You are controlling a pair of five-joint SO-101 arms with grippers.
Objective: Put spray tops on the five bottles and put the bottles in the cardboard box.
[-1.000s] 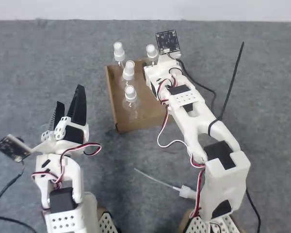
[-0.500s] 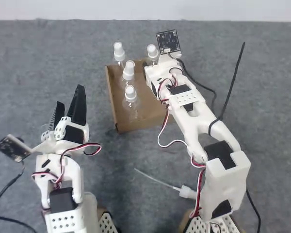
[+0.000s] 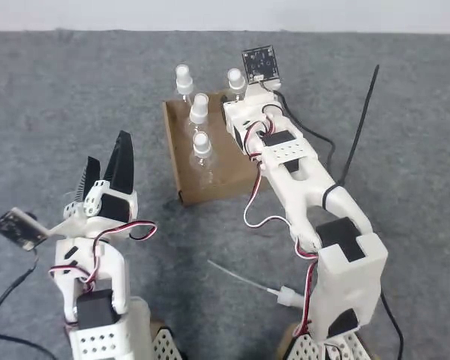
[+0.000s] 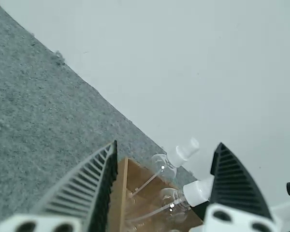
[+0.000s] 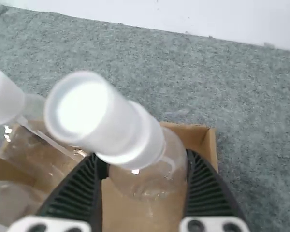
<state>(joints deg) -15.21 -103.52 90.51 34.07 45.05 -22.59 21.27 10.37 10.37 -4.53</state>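
The cardboard box stands on the grey carpet between the arms. Several clear bottles with white spray tops stand in it, among them a near one, a middle one and a far one. My right gripper is shut on another capped bottle at the box's far right corner, its body between the black fingers. My left gripper hangs open and holds nothing, left of the box and nearer the arm bases. A loose spray top with its thin tube lies by the right arm's base.
A black cable runs across the carpet right of the right arm. The wall edge bounds the carpet at the back. In the left wrist view the box's edge and two capped bottles sit between the fingers, farther off.
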